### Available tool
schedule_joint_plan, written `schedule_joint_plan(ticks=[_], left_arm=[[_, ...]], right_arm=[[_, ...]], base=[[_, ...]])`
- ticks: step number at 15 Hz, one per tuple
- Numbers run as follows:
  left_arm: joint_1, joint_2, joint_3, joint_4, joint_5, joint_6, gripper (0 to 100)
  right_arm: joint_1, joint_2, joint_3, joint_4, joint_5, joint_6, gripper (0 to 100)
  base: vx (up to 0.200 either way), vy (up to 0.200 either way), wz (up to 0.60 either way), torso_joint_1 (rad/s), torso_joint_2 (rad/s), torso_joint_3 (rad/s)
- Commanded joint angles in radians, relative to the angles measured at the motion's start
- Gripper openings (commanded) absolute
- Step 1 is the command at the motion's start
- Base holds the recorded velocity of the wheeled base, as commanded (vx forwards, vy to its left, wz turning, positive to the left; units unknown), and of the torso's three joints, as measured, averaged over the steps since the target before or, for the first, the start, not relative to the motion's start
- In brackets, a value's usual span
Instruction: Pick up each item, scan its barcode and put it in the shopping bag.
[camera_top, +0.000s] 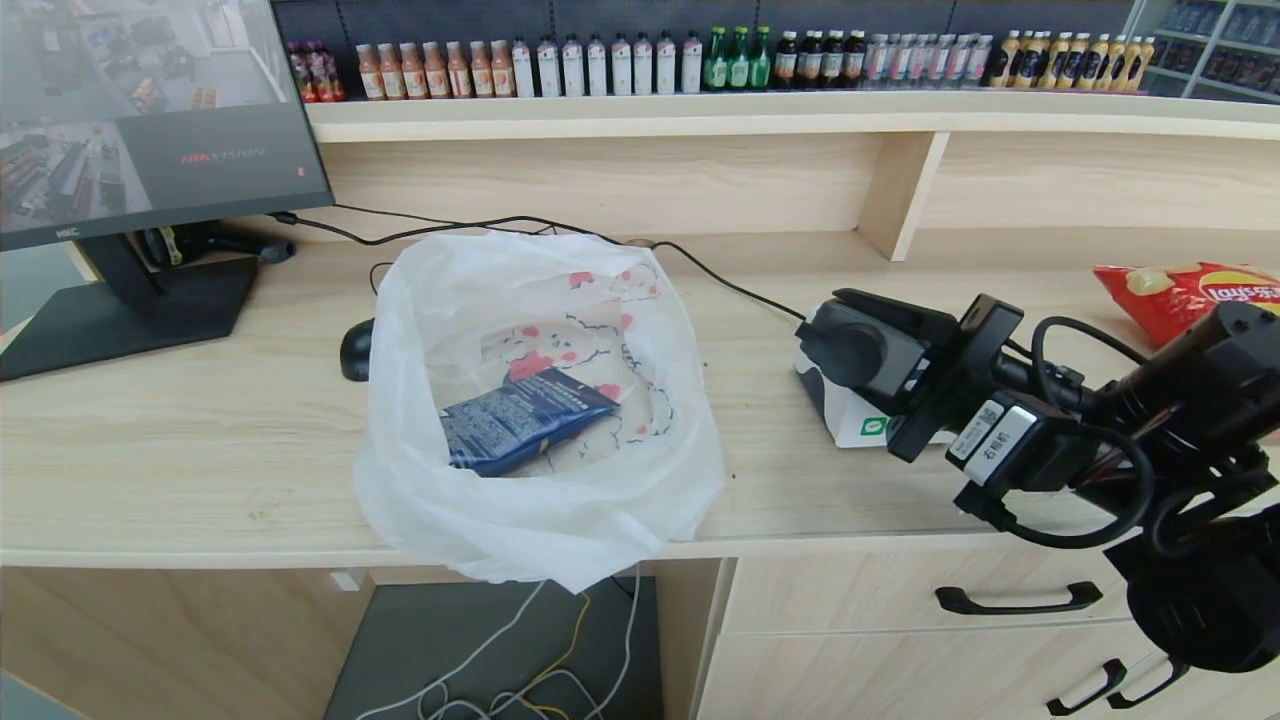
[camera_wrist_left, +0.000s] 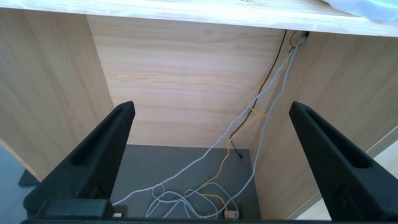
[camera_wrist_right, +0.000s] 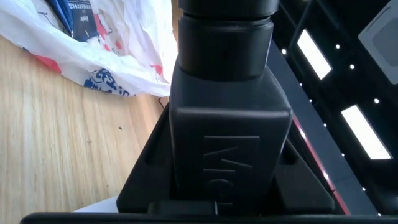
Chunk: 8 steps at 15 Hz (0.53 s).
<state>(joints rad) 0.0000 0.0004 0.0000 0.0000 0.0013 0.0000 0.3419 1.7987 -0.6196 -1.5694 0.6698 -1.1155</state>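
Observation:
A white plastic shopping bag stands open in the middle of the wooden counter, with a blue packet lying inside; bag and packet also appear in the right wrist view. A red chip bag lies flat at the counter's far right. My right gripper is shut on a black barcode scanner, held just above the counter right of the bag; the scanner's body sits between the fingers. My left gripper hangs open below the counter, nothing between its fingers.
A white box with a green mark sits under the scanner. A monitor on a black stand is at the back left, a black mouse beside the bag. Cables trail under the counter. Drawers sit below on the right.

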Motion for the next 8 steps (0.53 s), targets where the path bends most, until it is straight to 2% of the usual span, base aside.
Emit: schedule_joint_plan(ticks=[1,8], left_arm=[[0.000,0.000,0.000,0.000,0.000,0.000,100],[0.000,0.000,0.000,0.000,0.000,0.000,100]], right_arm=[[0.000,-0.019,0.003,-0.001,0.001,0.003,0],[0.003,-0.194,0.067,-0.001,-0.022,0.146,0]], base=[[0.000,0.000,0.00,0.000,0.00,0.000],[0.000,0.000,0.00,0.000,0.00,0.000]])
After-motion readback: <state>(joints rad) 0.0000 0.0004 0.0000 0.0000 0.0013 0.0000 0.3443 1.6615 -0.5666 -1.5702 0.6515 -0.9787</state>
